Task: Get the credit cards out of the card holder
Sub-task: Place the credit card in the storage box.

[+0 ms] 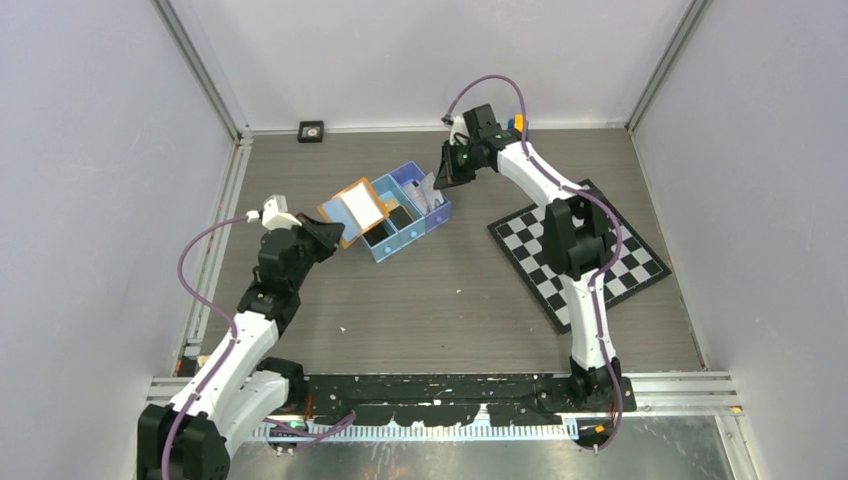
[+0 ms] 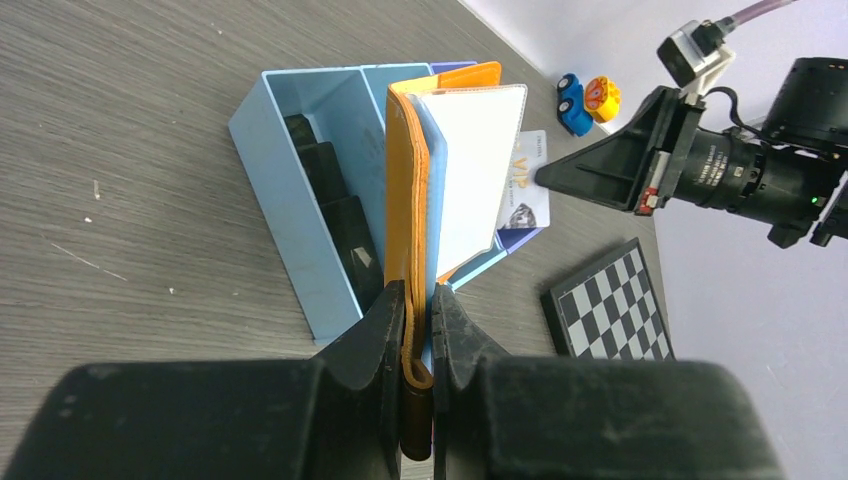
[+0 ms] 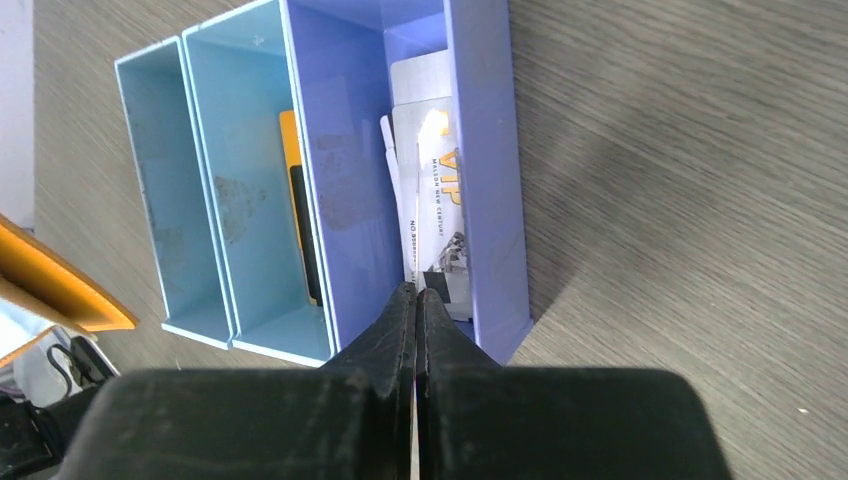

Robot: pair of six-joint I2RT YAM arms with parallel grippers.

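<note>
at blue tray (image 2: 280, 200), l gripper (image 2: 418, 300) clamps orange card holder (image 2: 405, 180), r gripper (image 3: 415, 300) pinched on white card (image 3: 398, 195) in purple slot

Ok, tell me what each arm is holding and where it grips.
Left jaws clamp the orange card holder at its near edge. Right jaws seem pinched on the near end of a thin white card.

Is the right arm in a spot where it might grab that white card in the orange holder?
No: the left gripper holds the card holder open, the white card stands exposed, but the right gripper is over at the purple slot, and shut.
</note>
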